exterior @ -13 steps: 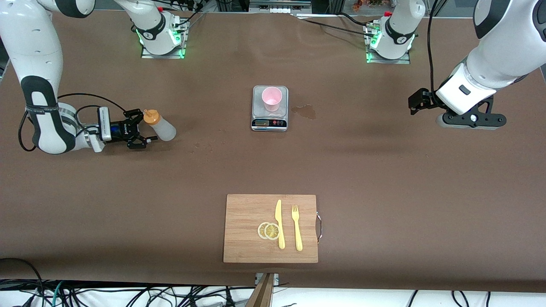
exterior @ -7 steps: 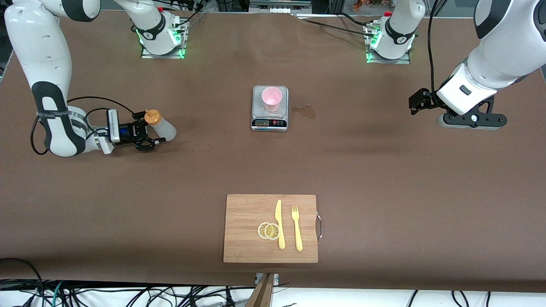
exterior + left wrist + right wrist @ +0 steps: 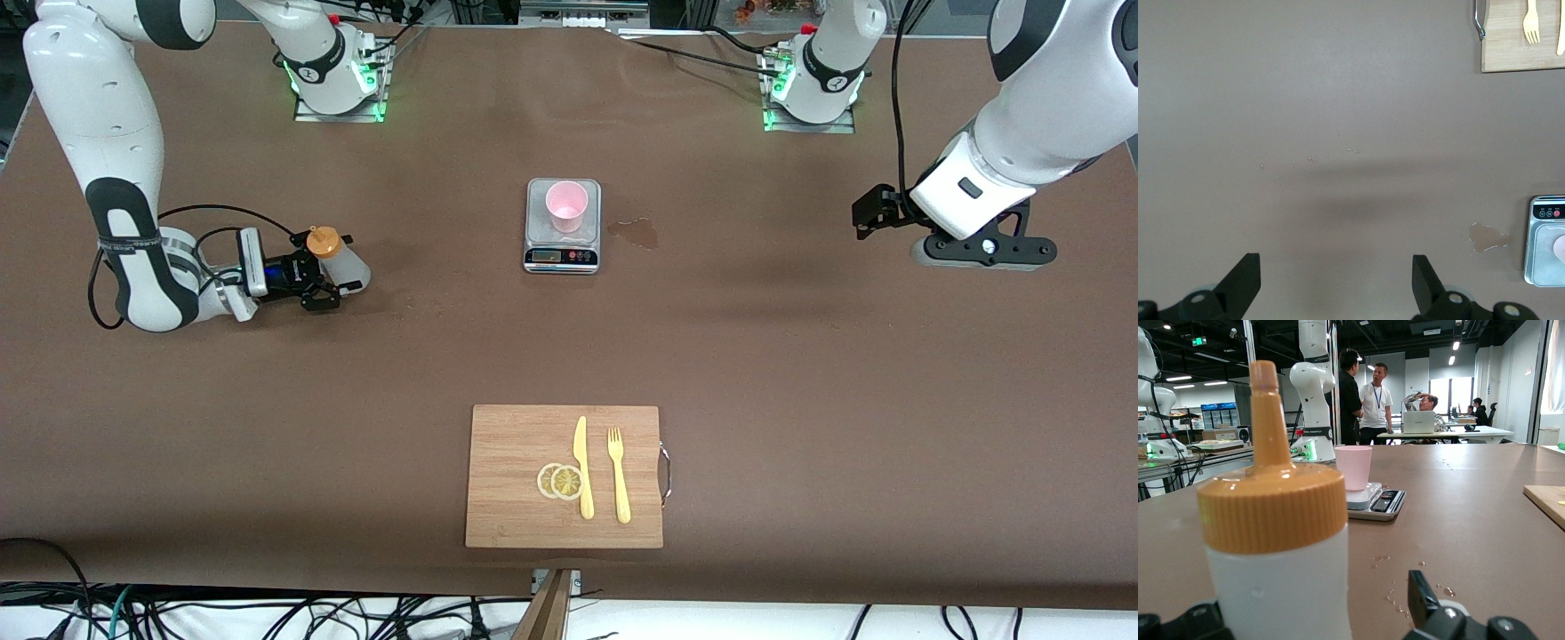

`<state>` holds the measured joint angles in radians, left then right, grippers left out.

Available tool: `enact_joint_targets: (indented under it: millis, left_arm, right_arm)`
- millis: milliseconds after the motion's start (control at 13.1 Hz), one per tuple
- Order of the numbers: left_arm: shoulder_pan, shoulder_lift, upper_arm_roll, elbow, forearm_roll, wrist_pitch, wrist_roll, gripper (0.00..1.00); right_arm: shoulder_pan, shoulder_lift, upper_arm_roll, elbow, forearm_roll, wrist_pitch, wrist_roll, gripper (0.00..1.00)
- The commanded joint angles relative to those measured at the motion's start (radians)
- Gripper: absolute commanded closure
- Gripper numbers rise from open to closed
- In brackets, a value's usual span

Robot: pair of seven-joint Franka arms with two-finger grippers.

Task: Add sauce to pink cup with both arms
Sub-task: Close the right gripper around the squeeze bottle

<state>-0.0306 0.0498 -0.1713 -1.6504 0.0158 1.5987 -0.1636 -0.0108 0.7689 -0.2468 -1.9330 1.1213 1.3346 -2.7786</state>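
Observation:
The sauce bottle (image 3: 349, 268), whitish with an orange nozzle cap, stands upright on the table toward the right arm's end. My right gripper (image 3: 340, 264) is low at the table, open, with one finger on each side of the bottle. In the right wrist view the sauce bottle (image 3: 1281, 573) fills the space inside my right gripper (image 3: 1311, 603), and a gap shows beside one fingertip (image 3: 1418, 587). The pink cup (image 3: 566, 204) stands on a small scale (image 3: 562, 256); the cup (image 3: 1353, 467) is also in the right wrist view. My left gripper (image 3: 982, 252) waits open above the table at the left arm's end, and in its own view the left gripper (image 3: 1335, 260) holds nothing.
A wooden cutting board (image 3: 516, 480) with a yellow knife (image 3: 582, 467), a fork (image 3: 618, 476) and lemon slices (image 3: 560, 481) lies near the front camera. A wet stain (image 3: 636, 233) lies beside the scale toward the left arm's end. Droplets (image 3: 1395, 593) dot the table near the bottle.
My right gripper has slid toward the bottle, so its open fingers now stand on either side of it. The left arm has not moved.

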Motion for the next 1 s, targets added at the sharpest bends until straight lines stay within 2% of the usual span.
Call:
enact_joint_targets:
  millis: [0, 153, 306, 460, 766, 919]
  left_arm:
    - [0.004, -0.016, 0.001, -0.006, -0.019, -0.011, 0.013, 0.0]
    - [0.006, -0.016, 0.001, -0.006, -0.019, -0.011, 0.013, 0.0]
    - [0.005, -0.016, 0.001, -0.006, -0.019, -0.011, 0.013, 0.0]
    - [0.004, -0.016, 0.001, -0.006, -0.019, -0.011, 0.013, 0.0]
    - [0.004, -0.015, 0.001, -0.006, -0.019, -0.011, 0.013, 0.0]
    - [0.004, -0.016, 0.0, -0.006, -0.019, -0.011, 0.013, 0.0]
  right_arm:
    - [-0.003, 0.03, -0.006, 0.008, 0.011, -0.028, -0.185, 0.2]
    - [-0.003, 0.029, -0.006, 0.011, 0.009, -0.028, -0.185, 0.48]
    - [-0.003, 0.03, -0.006, 0.023, 0.009, -0.028, -0.183, 0.71]
    - [-0.003, 0.029, -0.006, 0.038, 0.008, -0.028, -0.177, 0.84]
    - [0.017, 0.013, -0.006, 0.08, 0.008, -0.025, -0.083, 0.87]
    - [0.067, 0.003, -0.04, 0.091, 0.008, -0.022, -0.012, 0.87]
